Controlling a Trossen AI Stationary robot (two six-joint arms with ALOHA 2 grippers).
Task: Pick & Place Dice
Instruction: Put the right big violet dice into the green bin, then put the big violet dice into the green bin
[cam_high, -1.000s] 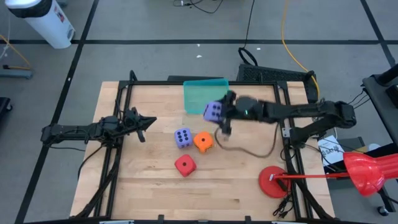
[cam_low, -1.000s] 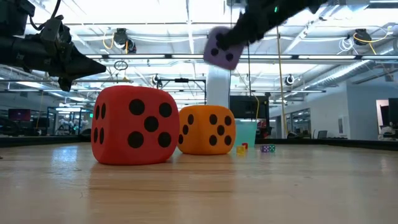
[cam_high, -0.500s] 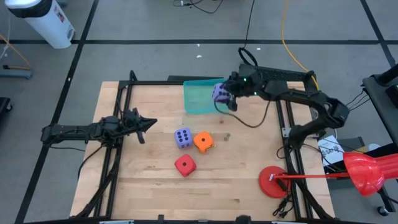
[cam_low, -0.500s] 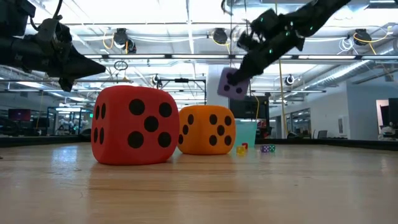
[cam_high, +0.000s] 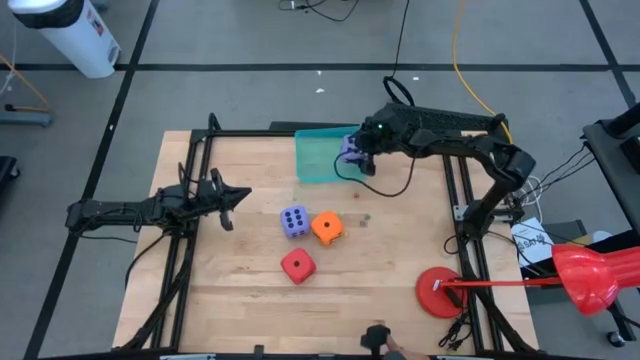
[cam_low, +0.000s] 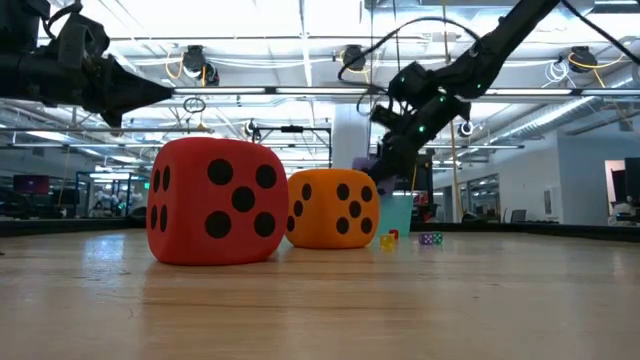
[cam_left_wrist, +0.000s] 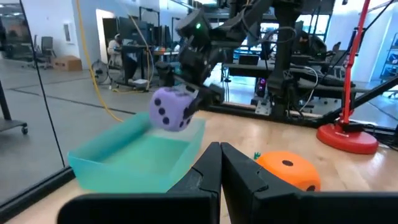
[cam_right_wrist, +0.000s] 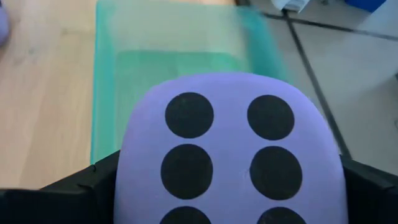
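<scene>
The right gripper (cam_high: 356, 155) is clamped on a purple die (cam_high: 350, 151), carrying it in the air over the right side of a teal tray (cam_high: 318, 158) at the far side of the table (cam_high: 390, 280); in the left wrist view the die (cam_left_wrist: 172, 109) hangs clear above the tray's rim (cam_left_wrist: 118, 163), with three dark pips on the face turned that way; in the right wrist view the die (cam_right_wrist: 230, 155) fills the space between the fingers, with the tray (cam_right_wrist: 180, 56) beneath and beyond it; well away from this gripper, toward the middle of the table, a second purple die (cam_high: 294, 221) sits just beside an orange die (cam_high: 326, 228), and a red die (cam_high: 297, 264) rests a little farther off, nearer the front edge; in the low view the red die (cam_low: 213, 201) and the orange die (cam_low: 335, 208) stand side by side on the wood; the left gripper (cam_high: 232, 198) waits over the left part of the table, far from the right one, with its fingers (cam_left_wrist: 239, 171) pressed together and holding nothing; a red round base (cam_high: 443, 293) with a red pole stands at the right front corner of the table.
</scene>
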